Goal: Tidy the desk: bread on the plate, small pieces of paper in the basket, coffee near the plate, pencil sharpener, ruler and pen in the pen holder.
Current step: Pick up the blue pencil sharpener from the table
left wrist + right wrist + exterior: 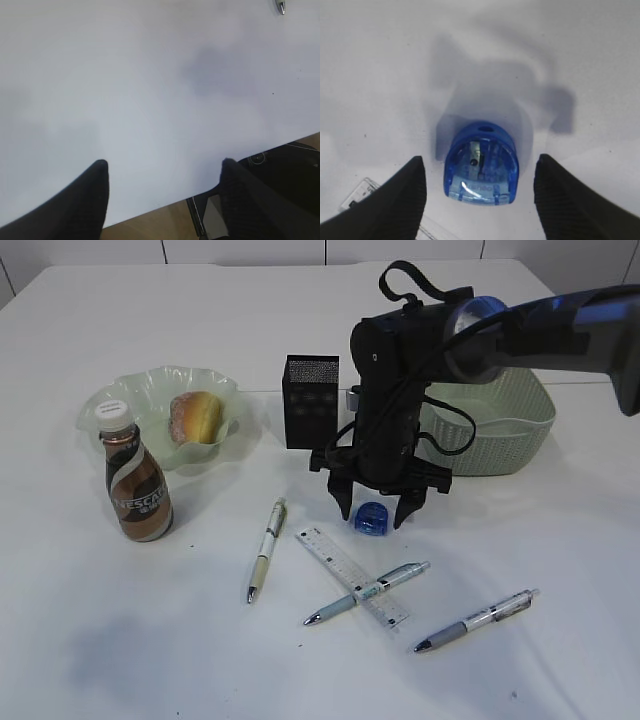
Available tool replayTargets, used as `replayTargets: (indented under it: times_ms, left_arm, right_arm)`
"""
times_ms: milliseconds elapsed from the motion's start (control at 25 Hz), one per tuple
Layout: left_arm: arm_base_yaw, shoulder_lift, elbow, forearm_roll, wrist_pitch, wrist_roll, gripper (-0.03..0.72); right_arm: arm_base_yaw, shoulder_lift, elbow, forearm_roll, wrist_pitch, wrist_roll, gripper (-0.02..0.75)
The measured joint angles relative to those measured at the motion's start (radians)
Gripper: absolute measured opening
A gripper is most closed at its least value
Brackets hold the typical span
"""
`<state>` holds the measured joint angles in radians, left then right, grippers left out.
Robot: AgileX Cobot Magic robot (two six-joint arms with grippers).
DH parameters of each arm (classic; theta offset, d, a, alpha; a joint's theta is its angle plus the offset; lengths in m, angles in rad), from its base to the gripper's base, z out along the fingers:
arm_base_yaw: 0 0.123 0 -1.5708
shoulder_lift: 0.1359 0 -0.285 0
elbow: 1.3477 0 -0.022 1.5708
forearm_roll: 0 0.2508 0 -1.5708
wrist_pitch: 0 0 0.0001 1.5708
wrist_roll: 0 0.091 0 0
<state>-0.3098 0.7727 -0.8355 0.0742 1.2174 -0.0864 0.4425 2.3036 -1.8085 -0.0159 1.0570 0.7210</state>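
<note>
Between the spread fingers of the right gripper (376, 510) lies the translucent blue plastic pencil sharpener (481, 169), resting untouched on the white worktop (200, 640) near the clear ruler (351, 576), before the black mesh pen holder (311, 400). Off at the worktop's edge, the left gripper (165, 170) hangs open and empty.

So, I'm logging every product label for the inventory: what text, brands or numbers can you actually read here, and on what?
"NESCAFE" on the brown coffee bottle, running slantwise.
Bottle cap: print too small to read.
Ruler: graduation marks visible, numbers too small to read.
Pencil sharpener: embossed lettering near its base, too blurred to read.
Pens: barrel print unreadable.
</note>
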Motion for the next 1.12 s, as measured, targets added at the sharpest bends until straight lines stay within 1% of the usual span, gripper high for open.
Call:
replayTargets:
  times_ms: [1120]
  left_arm:
    - [0.000,0.000,0.000,0.000,0.000,0.000,0.489]
  right_arm:
    - [-0.003,0.018,-0.015,-0.001,0.009,0.002,0.530]
